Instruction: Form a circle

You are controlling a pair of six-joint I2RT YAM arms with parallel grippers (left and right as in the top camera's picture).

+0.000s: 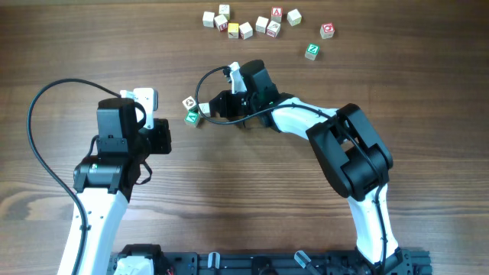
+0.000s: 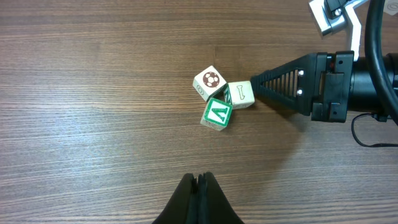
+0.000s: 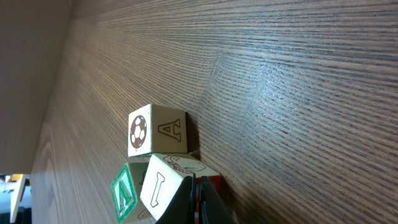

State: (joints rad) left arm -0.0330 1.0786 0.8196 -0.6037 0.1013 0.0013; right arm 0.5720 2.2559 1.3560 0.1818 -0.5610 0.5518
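Note:
Three small wooden cubes huddle together as the circle (image 1: 194, 110). They are a soccer-ball cube (image 2: 209, 81), a pale cube with a letter I (image 2: 240, 94) and a green-faced cube (image 2: 217, 114). My right gripper (image 1: 208, 109) is shut and holds nothing; its tip (image 2: 256, 89) presses against the I cube's right side. In the right wrist view the shut fingertips (image 3: 197, 177) rest on the I cube (image 3: 163, 180), beside the ball cube (image 3: 155, 129) and the green cube (image 3: 124, 190). My left gripper (image 2: 198, 176) is shut and empty, a short way left of the group (image 1: 168, 137).
Several loose letter cubes lie scattered along the table's far edge (image 1: 245, 30), with two more to the right (image 1: 327, 30) (image 1: 312, 51). The right arm's white link (image 1: 298, 118) stretches across the middle of the wooden table (image 1: 252, 198).

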